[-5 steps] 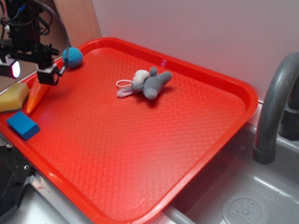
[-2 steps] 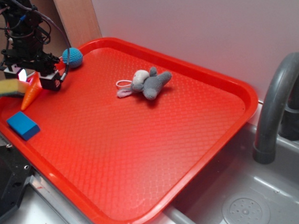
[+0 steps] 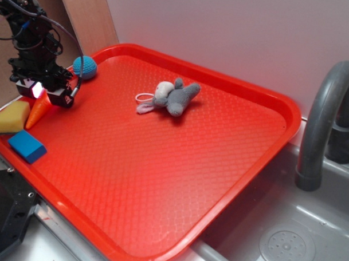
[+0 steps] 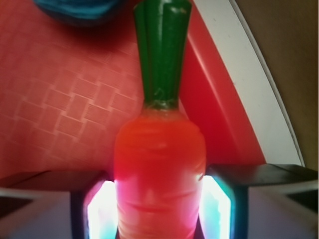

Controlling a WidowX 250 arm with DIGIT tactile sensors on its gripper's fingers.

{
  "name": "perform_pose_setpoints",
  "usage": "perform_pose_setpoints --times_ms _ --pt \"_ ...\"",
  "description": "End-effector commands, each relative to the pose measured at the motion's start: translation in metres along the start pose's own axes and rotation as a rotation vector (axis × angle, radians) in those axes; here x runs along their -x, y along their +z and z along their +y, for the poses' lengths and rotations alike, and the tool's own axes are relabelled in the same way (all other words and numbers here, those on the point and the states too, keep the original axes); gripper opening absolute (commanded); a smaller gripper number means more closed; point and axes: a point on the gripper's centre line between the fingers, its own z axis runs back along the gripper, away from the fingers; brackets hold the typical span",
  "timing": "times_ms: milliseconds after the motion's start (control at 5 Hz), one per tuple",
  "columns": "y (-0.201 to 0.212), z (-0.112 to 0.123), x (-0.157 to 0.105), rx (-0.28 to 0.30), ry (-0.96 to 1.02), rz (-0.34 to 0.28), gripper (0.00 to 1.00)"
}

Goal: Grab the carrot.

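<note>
The carrot (image 3: 37,112) is orange with a dark green top and lies on the red tray (image 3: 161,181) near its far left rim, tip toward the front. My gripper (image 3: 48,94) has come down over its thick end. In the wrist view the carrot (image 4: 159,164) fills the space between the two lit pads (image 4: 102,214), which press against both its sides. The gripper (image 4: 159,219) is shut on it. The green top points away from the jaws, toward the blue ball (image 4: 75,10).
A yellow sponge wedge (image 3: 10,117) lies just left of the carrot and a blue block (image 3: 26,146) in front of it. A blue crochet ball (image 3: 85,66) sits behind the gripper. A grey plush (image 3: 173,97) lies mid-tray. Sink and grey faucet (image 3: 324,118) are at the right.
The gripper has dropped over the carrot's thick end and its fingers have narrowed onto it. The yellow sponge was jostled and has settled beside the carrot.
</note>
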Motion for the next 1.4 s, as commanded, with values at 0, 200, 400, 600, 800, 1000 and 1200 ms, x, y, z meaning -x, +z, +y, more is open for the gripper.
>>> perform_pose_setpoints --times_ms 0,200,400,600,800,1000,1200 --pt "0.039 -0.012 0.005 -0.015 -0.074 -0.02 0.0" --pt "0.098 -0.042 0.011 0.018 -0.082 -0.018 0.0" --pt "0.154 -0.061 0.029 0.099 -0.187 -0.063 0.0" --pt "0.174 -0.073 0.04 0.149 -0.266 -0.052 0.0" --pt "0.189 -0.08 0.043 0.182 -0.296 -0.032 0.0" --pt "0.198 -0.083 0.042 0.216 -0.305 -0.062 0.0" --pt "0.195 -0.086 0.037 0.229 -0.327 -0.041 0.0"
